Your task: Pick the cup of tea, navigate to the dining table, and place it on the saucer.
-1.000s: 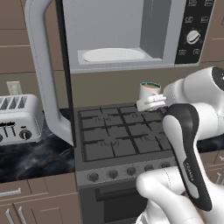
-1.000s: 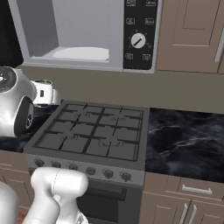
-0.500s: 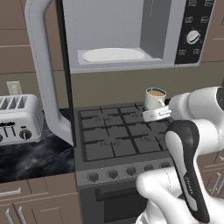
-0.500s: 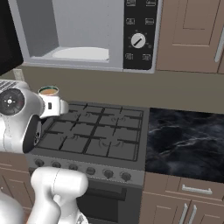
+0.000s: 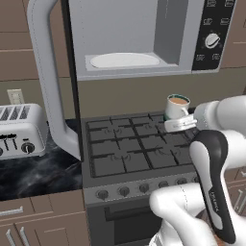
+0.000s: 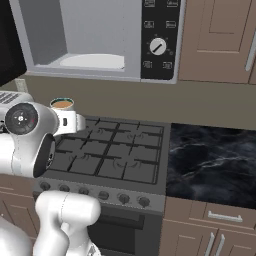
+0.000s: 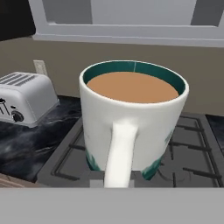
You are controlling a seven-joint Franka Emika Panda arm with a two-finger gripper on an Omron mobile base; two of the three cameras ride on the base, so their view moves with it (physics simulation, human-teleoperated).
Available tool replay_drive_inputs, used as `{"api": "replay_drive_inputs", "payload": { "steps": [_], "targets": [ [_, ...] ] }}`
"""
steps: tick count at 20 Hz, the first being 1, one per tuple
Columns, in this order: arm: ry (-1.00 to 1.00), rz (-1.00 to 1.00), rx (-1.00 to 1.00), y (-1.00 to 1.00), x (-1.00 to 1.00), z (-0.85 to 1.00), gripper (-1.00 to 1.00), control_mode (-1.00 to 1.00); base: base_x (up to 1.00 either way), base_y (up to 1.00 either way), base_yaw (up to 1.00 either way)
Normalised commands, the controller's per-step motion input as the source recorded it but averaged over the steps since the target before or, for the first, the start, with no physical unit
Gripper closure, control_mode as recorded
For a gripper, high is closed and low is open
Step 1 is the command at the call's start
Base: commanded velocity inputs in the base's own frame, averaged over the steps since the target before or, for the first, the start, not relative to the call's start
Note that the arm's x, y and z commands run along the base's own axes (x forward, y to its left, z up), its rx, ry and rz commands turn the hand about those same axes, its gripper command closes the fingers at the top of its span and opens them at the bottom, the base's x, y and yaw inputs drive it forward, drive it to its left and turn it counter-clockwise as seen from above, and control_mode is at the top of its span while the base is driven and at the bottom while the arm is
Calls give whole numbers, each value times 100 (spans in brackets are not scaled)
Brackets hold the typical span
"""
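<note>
The two-finger gripper (image 5: 178, 124) is clenched on the handle of the cup of tea (image 5: 177, 106), a small white cup with a teal-green inner rim and light brown liquid inside. In the hand view the cup of tea (image 7: 132, 118) stands upright with its white handle turned toward the camera. The cup (image 6: 62, 104) hangs in the air, upright, in front of the black gas stove (image 5: 139, 146) with its dark cast-iron grates, in line with the stove's far right part as the left base view shows it. Above the stove sits the grey open microwave (image 5: 139, 38) with a large white round plate (image 5: 125, 60) inside, its door (image 5: 50, 77) swung out to the left. To the left of the stove, a silver toaster (image 5: 20, 130) stands on the black marble counter (image 5: 33, 175). More of that counter (image 6: 212, 162) lies to the stove's right.
</note>
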Motion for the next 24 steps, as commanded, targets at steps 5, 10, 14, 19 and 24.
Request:
{"api": "replay_drive_inputs", "payload": {
  "steps": [5,10,14,19,24],
  "targets": [
    [0,0,0,-22,0,7,100,-100,0,0,0],
    [-1,0,0,-3,0,0,100,-100,0,0,0],
    [0,0,0,0,0,0,100,-100,0,0,0],
    [0,0,0,0,0,0,100,-100,0,0,0],
    [0,0,0,0,0,0,100,100,-41,0,0]
  ]
}}
